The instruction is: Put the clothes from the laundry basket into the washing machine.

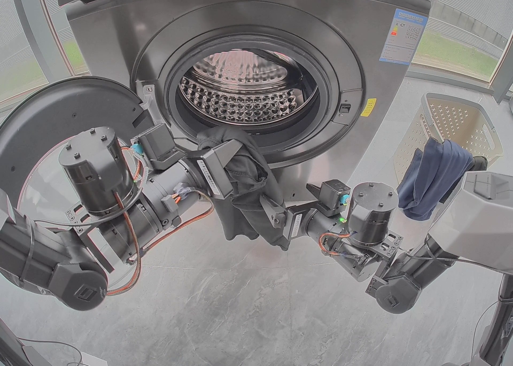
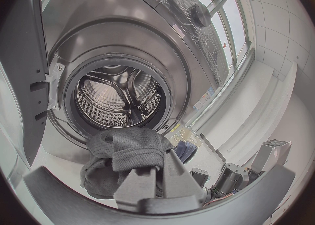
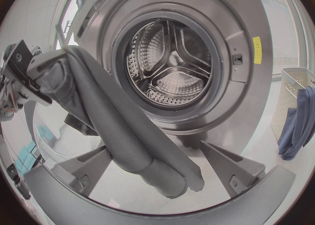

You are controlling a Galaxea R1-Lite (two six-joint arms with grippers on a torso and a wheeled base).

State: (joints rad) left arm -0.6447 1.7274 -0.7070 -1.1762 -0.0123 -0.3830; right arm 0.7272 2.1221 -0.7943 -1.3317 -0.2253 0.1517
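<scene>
The left gripper (image 1: 223,156), just before the open washing machine (image 1: 342,30) with the drum (image 1: 240,97) straight ahead, is clamped on the dark garment (image 1: 248,191) — the cloth trails down to the right gripper (image 1: 271,213), jaws wide apart around its tail

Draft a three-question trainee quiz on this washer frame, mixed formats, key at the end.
1. True or false: the drum of the washing machine already holds clothes.
2. Which claw is shut on the dark grey garment? A. left claw B. right claw C. both
3. Fill in: the blue garment hangs over the rim of the ____.

Key:
1. False. The drum is bare.
2. A. The right claw's fingers stand wide apart around the hanging cloth.
3. laundry basket
</scene>
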